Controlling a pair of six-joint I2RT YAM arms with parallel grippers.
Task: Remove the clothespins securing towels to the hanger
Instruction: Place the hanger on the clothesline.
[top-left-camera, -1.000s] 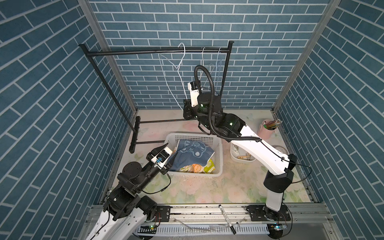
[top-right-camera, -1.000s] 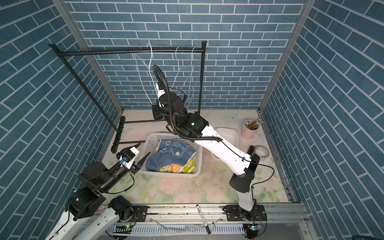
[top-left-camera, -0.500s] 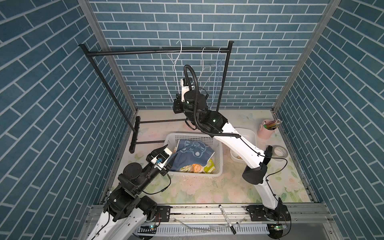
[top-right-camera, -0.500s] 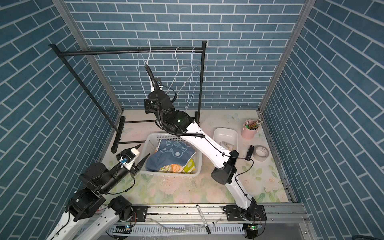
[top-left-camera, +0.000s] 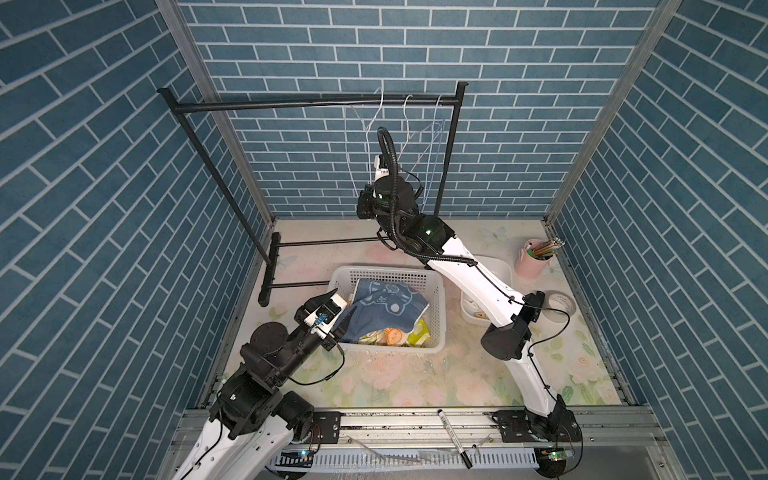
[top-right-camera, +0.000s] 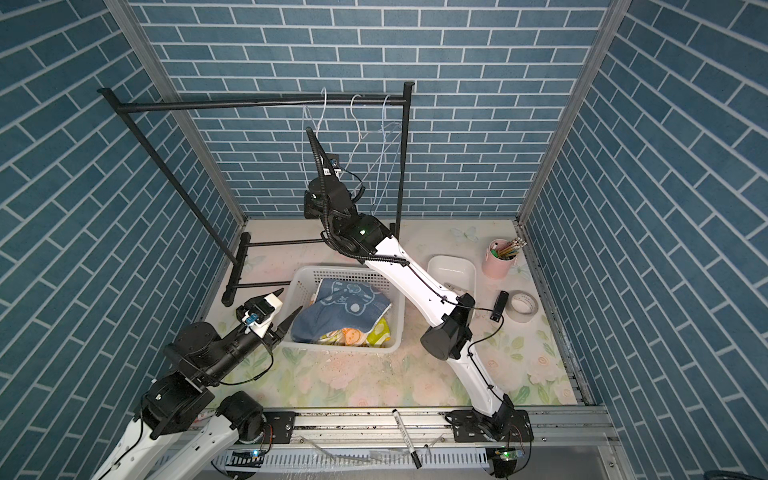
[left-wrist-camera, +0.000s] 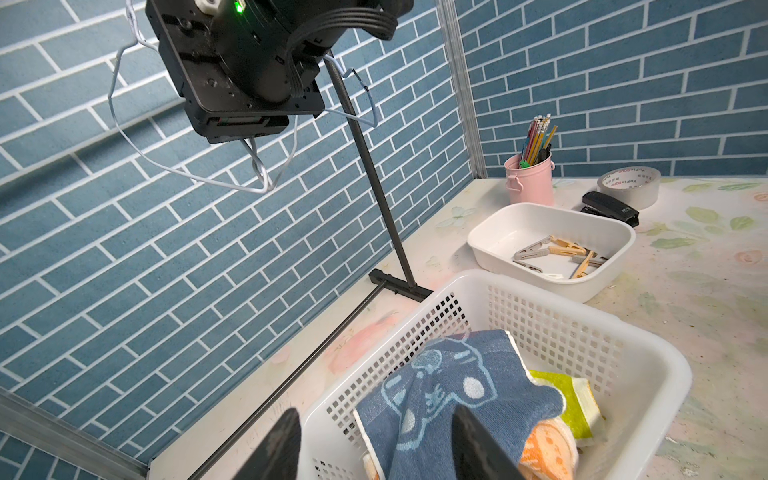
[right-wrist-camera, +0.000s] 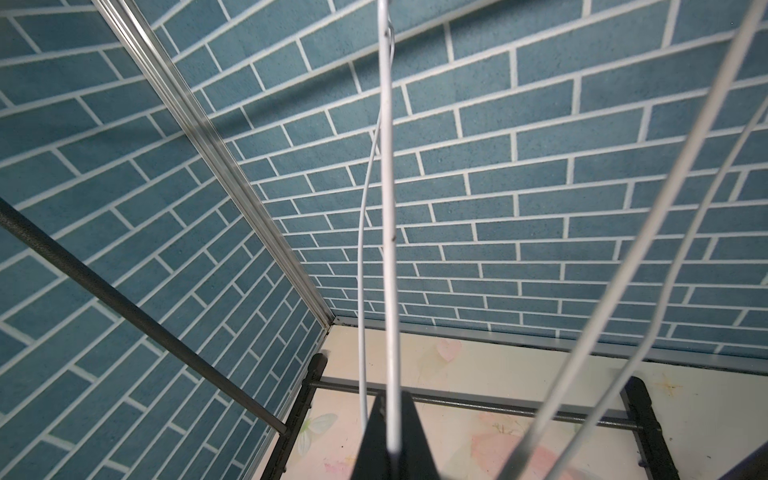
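Three bare white wire hangers (top-left-camera: 409, 120) hang on the black rack's rail (top-left-camera: 291, 106). My right gripper (right-wrist-camera: 390, 419) is shut on the wire of the leftmost hanger (right-wrist-camera: 387, 208), high up near the back wall. No clothespins show on the hangers. Several clothespins (left-wrist-camera: 552, 251), tan and grey, lie in the white tray (left-wrist-camera: 540, 208). The towels lie piled in the white basket (top-left-camera: 390, 270): a blue one (left-wrist-camera: 449, 382) on top, an orange one (left-wrist-camera: 548, 449) and a yellow-green one (left-wrist-camera: 569, 399) below. My left gripper (left-wrist-camera: 374, 415) is open over the basket's left rim, holding nothing.
A pink cup of pencils (top-left-camera: 534, 264), a tape roll (top-left-camera: 559, 305) and a black stapler (top-right-camera: 500, 303) stand at the right. The rack's base bars (top-left-camera: 324, 241) cross the floor behind the basket. A marker (top-left-camera: 453, 432) lies on the front rail.
The right wrist swung left beside the hangers, then a little back to the right, and its elbow dropped toward the table. The left arm has not moved.
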